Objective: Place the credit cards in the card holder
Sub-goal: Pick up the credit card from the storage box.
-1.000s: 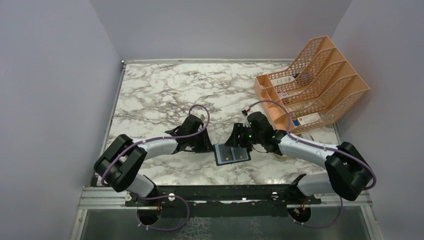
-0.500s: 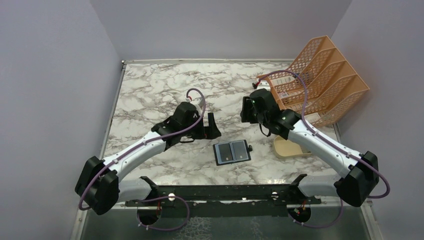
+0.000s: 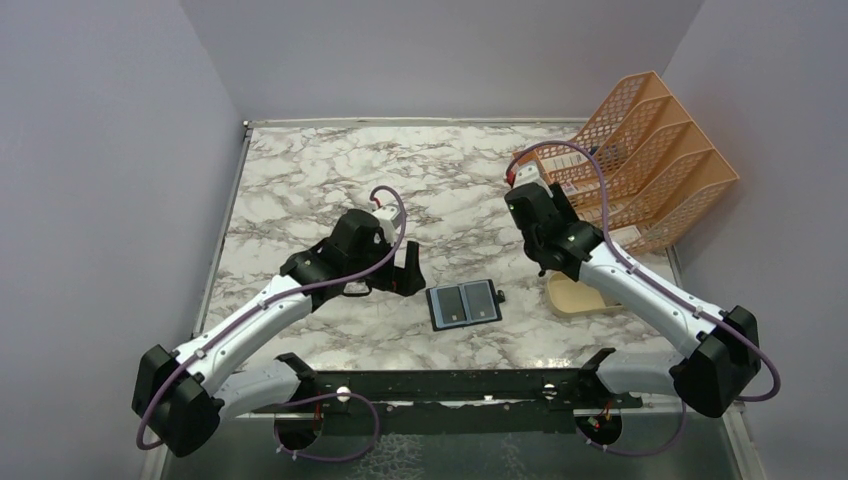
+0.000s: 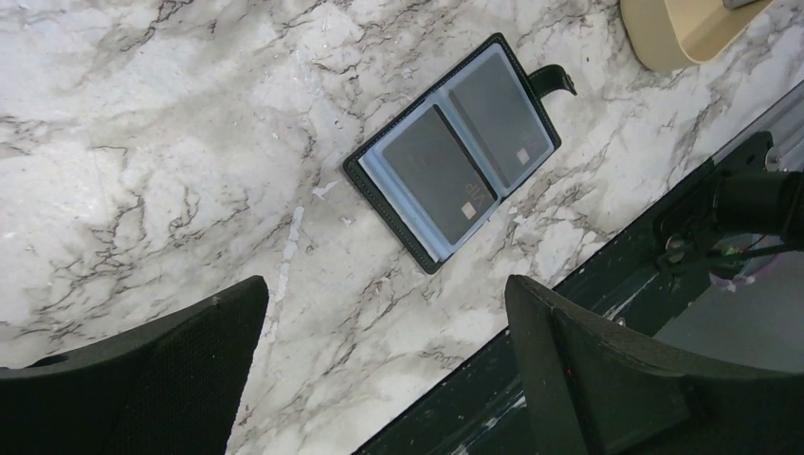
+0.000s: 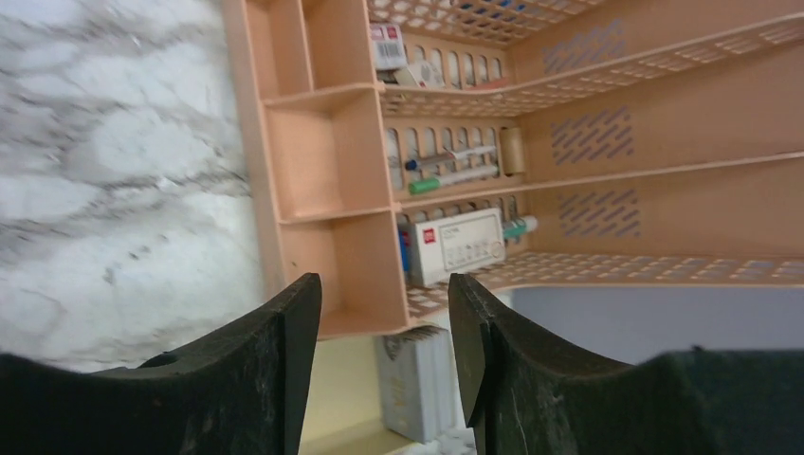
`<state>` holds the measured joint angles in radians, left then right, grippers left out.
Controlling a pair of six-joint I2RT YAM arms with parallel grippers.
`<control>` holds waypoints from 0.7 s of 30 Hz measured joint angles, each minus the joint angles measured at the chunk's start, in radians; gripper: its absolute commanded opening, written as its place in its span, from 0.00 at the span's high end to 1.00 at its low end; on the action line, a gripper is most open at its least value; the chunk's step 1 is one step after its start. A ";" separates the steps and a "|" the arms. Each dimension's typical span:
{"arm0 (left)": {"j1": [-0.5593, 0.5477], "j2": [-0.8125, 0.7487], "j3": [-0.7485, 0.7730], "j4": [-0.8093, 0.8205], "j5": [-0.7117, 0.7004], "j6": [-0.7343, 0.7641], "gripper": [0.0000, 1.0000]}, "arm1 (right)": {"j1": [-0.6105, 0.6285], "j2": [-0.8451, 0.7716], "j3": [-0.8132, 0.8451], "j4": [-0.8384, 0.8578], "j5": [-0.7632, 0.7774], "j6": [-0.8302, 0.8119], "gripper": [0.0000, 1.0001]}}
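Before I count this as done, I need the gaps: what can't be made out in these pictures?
Dish: left wrist view, cut off by the top edge; contents unseen.
Pale stack: right wrist view, just above the bottom edge; count unclear.
Card holder: top view, too small to read its cards.
Rack: right wrist view, label print blurred.

Soft, even overhead light, with only faint shadows on the marble worktop [image 3: 300, 180]. The right wrist view blurs towards its left; the left wrist view is crisp, with slight sheen on the card holder [image 4: 455, 152]
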<state>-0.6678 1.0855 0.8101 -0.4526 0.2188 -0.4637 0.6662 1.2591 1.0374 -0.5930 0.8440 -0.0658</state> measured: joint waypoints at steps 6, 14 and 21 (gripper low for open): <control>0.000 -0.105 0.000 -0.044 -0.022 0.058 0.01 | -0.077 -0.019 -0.058 -0.111 -0.003 -0.093 0.48; -0.004 -0.189 -0.001 -0.050 -0.050 0.078 0.01 | -0.212 -0.002 -0.217 -0.208 -0.063 -0.135 0.49; -0.037 -0.195 -0.006 -0.051 -0.069 0.081 0.01 | -0.290 0.011 -0.307 -0.193 -0.084 -0.176 0.52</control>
<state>-0.7044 0.8909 0.8040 -0.5041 0.1493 -0.3824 0.3763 1.2705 0.7307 -0.7856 0.7605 -0.2420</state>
